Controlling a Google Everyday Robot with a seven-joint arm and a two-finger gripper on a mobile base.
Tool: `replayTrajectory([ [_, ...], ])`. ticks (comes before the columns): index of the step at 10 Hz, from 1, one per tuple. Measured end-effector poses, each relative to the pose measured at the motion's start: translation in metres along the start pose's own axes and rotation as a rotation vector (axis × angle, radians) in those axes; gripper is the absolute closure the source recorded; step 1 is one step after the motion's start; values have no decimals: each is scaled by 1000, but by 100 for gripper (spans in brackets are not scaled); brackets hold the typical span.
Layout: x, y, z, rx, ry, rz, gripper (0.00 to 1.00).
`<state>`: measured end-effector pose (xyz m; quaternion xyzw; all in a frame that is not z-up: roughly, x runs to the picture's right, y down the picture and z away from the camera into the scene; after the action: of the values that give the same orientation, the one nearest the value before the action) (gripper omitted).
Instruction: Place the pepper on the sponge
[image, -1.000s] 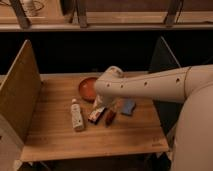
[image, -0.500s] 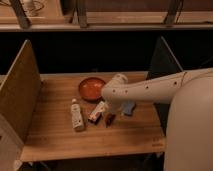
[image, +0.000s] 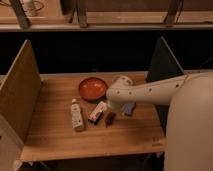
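My gripper (image: 114, 106), open or closed I cannot tell, hangs over the pepper (image: 109, 119) beside the sponge (image: 130, 108).
The packet (image: 98, 111) lies close; I could catch it instead.

One camera takes in the scene, looking steeply down from above the near edge of the wooden table (image: 55, 137) and facing its far edge, with a dark shelf (image: 110, 50) across 12 o'clock. It stands at middle range: the whole tabletop fits in, with one side panel (image: 20, 90) at 9 o'clock and another side panel (image: 162, 62) at 2 o'clock. The white arm (image: 155, 90) reaches in from 3 o'clock, and the robot's body (image: 192, 135) fills the 4 to 5 o'clock corner, very near the lens. The gripper (image: 111, 111) hangs just right of and below the frame's centre, low over the table
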<state>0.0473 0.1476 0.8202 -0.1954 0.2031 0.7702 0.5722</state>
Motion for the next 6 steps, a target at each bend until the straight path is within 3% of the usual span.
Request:
replayTrajectory([
  [3,0,0,-1,3,-2,-4,35],
  [6,-14,-10,-3,53,-43,-5,35],
])
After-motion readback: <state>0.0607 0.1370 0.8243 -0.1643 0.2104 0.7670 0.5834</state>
